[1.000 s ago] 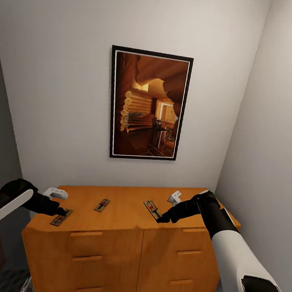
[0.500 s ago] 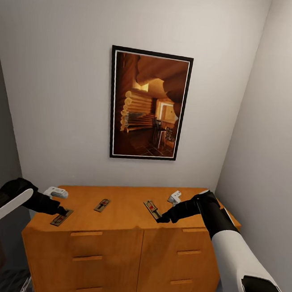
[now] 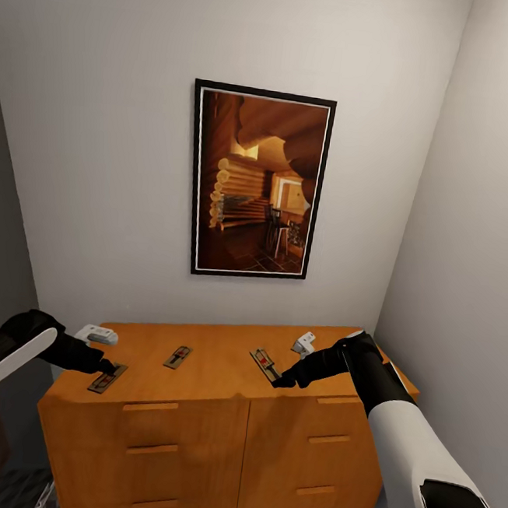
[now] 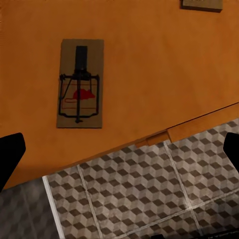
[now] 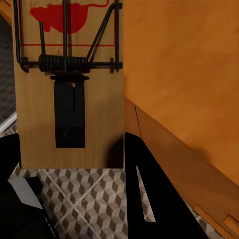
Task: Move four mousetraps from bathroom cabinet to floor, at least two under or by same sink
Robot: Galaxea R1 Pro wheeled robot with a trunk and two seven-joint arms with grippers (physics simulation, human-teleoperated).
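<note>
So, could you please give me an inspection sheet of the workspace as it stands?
Surface: orange-brown cabinet, drawers closed, flat top.
Job's things: left mousetrap and middle mousetrap lie on the cabinet top, right mousetrap is held up off it; none on the floor.
Clutter: two small white pieces by the wrists, identity unclear.
Grippers: left gripper open beside the left mousetrap; right gripper holds the right mousetrap's end.
Cables: nothing seen.
Surroundings: framed picture on a grey wall; cube-patterned floor tiles below.
</note>
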